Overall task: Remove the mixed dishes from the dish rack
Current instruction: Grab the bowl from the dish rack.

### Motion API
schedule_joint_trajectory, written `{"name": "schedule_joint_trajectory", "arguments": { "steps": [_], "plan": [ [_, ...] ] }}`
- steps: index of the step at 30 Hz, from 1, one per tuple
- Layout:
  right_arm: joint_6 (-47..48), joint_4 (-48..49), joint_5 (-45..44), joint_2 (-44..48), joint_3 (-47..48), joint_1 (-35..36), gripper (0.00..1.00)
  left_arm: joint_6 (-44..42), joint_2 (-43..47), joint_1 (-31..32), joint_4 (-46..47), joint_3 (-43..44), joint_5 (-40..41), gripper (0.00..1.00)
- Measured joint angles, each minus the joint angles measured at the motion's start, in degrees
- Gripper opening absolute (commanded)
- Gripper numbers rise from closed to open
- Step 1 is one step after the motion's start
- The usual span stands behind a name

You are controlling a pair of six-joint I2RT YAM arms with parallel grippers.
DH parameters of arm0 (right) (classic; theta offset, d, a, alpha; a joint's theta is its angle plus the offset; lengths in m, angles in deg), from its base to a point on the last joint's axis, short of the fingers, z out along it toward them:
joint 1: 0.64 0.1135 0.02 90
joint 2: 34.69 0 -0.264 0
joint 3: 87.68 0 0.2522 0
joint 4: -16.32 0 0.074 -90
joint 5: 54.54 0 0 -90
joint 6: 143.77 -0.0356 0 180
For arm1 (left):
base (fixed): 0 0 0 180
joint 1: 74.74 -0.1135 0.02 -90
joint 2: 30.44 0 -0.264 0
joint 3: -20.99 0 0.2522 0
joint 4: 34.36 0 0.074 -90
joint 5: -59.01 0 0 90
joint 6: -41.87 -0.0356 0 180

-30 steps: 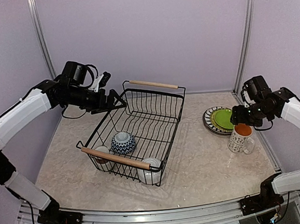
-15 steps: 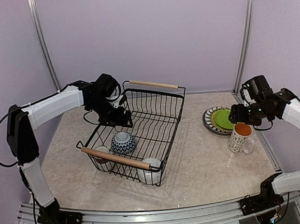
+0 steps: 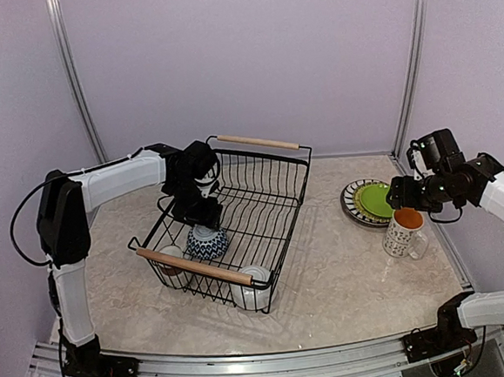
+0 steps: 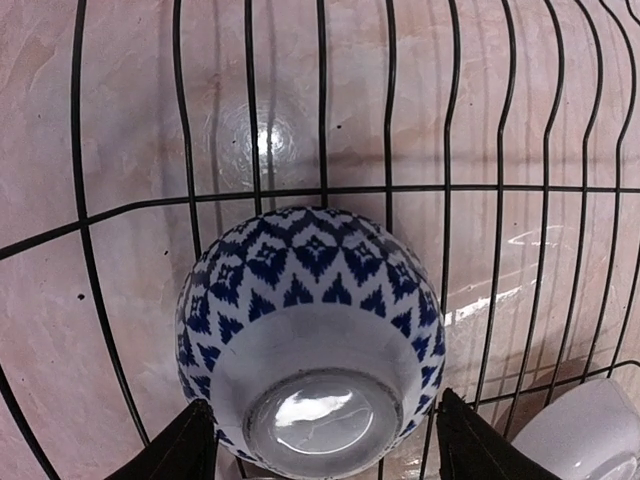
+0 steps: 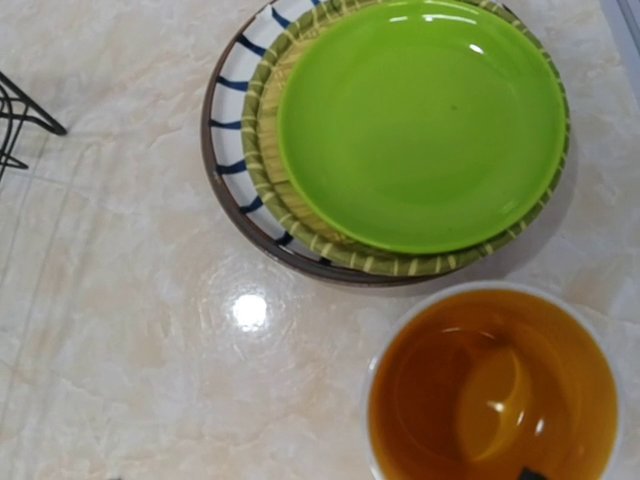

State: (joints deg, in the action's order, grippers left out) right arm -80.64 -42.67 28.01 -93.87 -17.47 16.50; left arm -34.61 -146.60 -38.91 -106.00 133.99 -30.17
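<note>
Beneath left end effector; bowl

- The dish rack is thin black wire with a faint sheen; its handles are pale, matt wood.
- The bowl looks like glazed ceramic, smooth and glossy.
- The green plate has a slick gloss.
- The mug has a shiny orange glaze inside.
- The counter looks like polished marble and reflects glare.

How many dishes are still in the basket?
3: a mug, near left corner; a white dish, near right corner; a blue-patterned bowl behind the mug. Others may hide.
</note>
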Motion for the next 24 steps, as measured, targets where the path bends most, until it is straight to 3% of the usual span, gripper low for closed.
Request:
{"name": "schedule_joint_trajectory", "arguments": {
  "steps": [8,18,24],
  "plan": [
    [-0.02,0.13,0.02,0.02,0.0,0.0,0.82,0.13,-0.57,1.29,-1.7,0.26,2.56,0.61],
    [-0.04,0.17,0.39,0.0,0.0,0.0,0.82,0.15,-0.74,1.4,-2.4,0.37,4.0,0.67],
    [-0.07,0.17,0.61,0.0,-0.02,0.0,0.82,0.15,-2.12,1.44,-2.71,1.05,3.98,0.61]
  ]
}}
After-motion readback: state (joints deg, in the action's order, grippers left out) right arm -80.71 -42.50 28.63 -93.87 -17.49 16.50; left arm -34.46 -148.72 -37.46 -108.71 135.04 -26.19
